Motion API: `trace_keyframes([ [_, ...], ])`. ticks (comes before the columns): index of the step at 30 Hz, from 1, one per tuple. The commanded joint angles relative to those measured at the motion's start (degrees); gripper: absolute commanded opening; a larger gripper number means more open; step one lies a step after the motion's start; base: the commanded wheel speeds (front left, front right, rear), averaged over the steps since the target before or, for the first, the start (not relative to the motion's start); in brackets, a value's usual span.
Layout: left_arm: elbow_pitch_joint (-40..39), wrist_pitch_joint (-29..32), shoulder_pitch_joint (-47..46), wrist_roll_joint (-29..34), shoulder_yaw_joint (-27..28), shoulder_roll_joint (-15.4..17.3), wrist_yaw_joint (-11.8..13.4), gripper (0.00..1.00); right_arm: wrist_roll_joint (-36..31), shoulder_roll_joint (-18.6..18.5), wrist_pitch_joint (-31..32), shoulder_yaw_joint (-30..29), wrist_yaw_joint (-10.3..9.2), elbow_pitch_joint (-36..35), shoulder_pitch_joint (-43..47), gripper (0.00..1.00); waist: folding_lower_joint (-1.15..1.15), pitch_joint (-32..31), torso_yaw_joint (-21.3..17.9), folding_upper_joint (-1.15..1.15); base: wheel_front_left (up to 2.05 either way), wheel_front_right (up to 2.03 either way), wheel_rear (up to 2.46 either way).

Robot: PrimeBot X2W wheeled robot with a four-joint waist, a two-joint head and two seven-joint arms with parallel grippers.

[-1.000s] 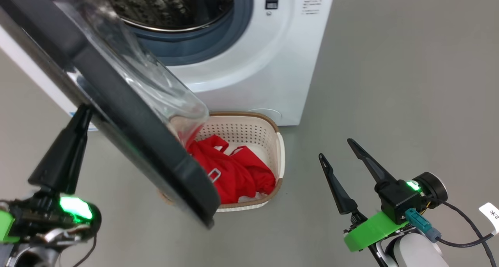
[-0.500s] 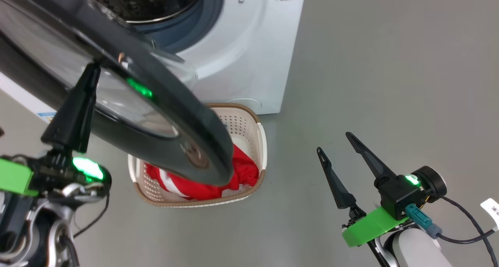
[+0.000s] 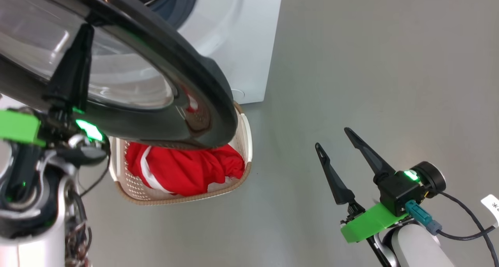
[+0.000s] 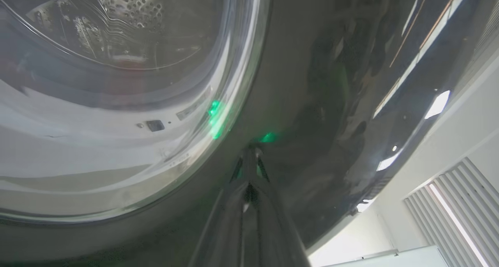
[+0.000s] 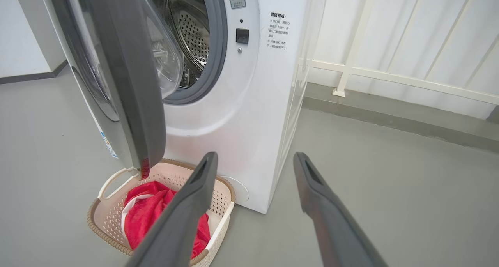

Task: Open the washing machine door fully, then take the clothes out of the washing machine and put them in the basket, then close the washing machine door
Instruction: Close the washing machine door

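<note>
The washing machine door (image 3: 163, 64) stands partly open, its glossy black rim hanging over the basket (image 3: 245, 134). My left gripper (image 3: 84, 29) is shut, and its tips (image 4: 249, 152) press on the rim's outer face beside the glass window (image 4: 117, 83). Red clothes (image 3: 183, 169) with white parts lie in the cream basket (image 5: 113, 224) on the floor before the white washing machine (image 3: 241, 45). The steel drum (image 5: 191, 29) shows behind the door (image 5: 128, 83). My right gripper (image 3: 332, 137) is open and holds nothing, low on the right and apart from the machine (image 5: 253, 103).
Bare grey floor (image 3: 370, 64) spreads to the right of the machine. A white railing (image 5: 390, 78) and wall panels stand behind it. A dark cable (image 3: 464, 239) loops off my right wrist.
The door has swung from edge-on toward the machine, its outer face now showing, with my shut left gripper staying against it. The head camera has shifted too. My right gripper has barely moved.
</note>
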Motion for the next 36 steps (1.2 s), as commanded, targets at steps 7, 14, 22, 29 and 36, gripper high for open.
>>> trace_keyframes([
  [7, 4.3, -2.0, -7.5, 1.4, 1.7, 1.2, -0.8, 0.00, 1.0, 0.1, -0.3, 1.2, 0.35, -1.6, -1.7, 1.00, 0.00, 1.9, -1.3, 0.00, 0.00, 0.00, 0.00],
  [14, 6.9, -2.6, -12.0, 1.5, 1.1, 1.2, -1.8, 0.00, 0.9, 0.1, -0.3, 1.6, 0.35, -1.6, -2.0, 1.00, 0.00, 2.7, -2.2, 0.00, 0.00, 0.00, 0.00],
  [22, 9.9, -3.0, -15.7, 1.8, 0.8, 1.4, -2.7, 0.00, 0.6, 0.1, -0.3, 1.9, 0.35, -1.4, -2.2, 1.00, 0.00, 3.2, -3.5, 0.00, 0.00, 0.00, 0.00],
  [29, 12.3, -2.5, -17.4, 1.9, 0.8, 1.9, -4.3, 0.00, 0.5, 0.1, -0.3, 1.9, 0.35, -1.3, -2.0, 1.00, 0.00, 3.0, -4.1, 0.00, 0.00, 0.00, 0.00],
  [36, 14.6, -2.0, -17.3, 1.9, 0.9, 2.4, -6.0, 0.00, 0.3, 0.1, -0.3, 1.4, 0.35, -1.1, -2.0, 1.00, 0.00, 2.4, -4.1, 0.00, 0.00, 0.00, 0.00],
])
